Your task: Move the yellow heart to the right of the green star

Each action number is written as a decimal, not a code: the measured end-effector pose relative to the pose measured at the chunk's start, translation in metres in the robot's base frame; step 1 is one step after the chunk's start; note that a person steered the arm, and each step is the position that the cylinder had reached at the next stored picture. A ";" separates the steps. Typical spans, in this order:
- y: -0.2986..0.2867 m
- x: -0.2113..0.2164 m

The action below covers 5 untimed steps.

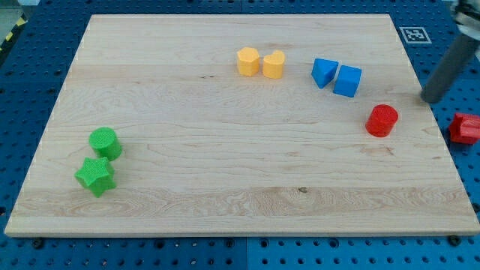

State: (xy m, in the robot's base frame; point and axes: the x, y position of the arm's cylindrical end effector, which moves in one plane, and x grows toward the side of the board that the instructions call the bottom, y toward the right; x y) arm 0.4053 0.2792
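Note:
The yellow heart [274,65] lies near the view's top centre of the wooden board [225,195], touching a yellow pentagon-like block [248,61] on its left. The green star [95,176] lies at the view's lower left, just below a green cylinder [105,142]. My tip [426,100] is near the board's right edge, far to the right of the yellow heart and up and to the right of a red cylinder [382,120]. It touches no block.
A blue triangle [324,72] and a blue cube [347,80] lie together between the yellow blocks and my tip. A red block [465,128] sits off the board's right edge on the blue pegboard.

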 end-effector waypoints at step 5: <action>-0.211 -0.076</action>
State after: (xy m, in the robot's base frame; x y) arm 0.3295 0.0681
